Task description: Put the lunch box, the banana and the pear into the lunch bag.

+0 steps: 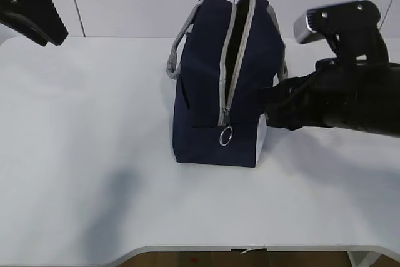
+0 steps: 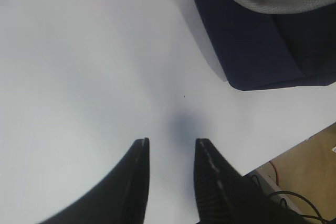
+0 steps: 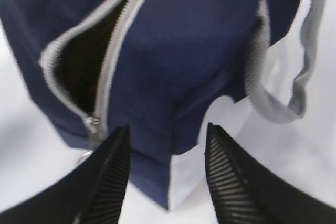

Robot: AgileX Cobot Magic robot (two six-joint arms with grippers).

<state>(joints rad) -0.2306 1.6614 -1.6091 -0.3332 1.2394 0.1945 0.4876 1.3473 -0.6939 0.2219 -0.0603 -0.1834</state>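
Note:
The navy lunch bag point(image 1: 215, 85) stands upright mid-table, its grey zipper open along the top and a ring pull point(image 1: 225, 136) hanging at the front. My right gripper point(image 3: 168, 135) is open and empty, close to the bag's right side by the white panel point(image 3: 197, 174). My left gripper point(image 2: 170, 145) is open and empty over bare table, the bag's corner point(image 2: 262, 51) off to its upper right. The left arm point(image 1: 31, 4) sits high at the far left. The lunch box, banana and pear are out of view.
The white table point(image 1: 81, 154) spreads around the bag. Its front edge point(image 1: 250, 251) runs along the bottom, and its edge, with cables and floor past it, shows in the left wrist view point(image 2: 294, 177). The bag's grey handles point(image 1: 178, 48) hang to each side.

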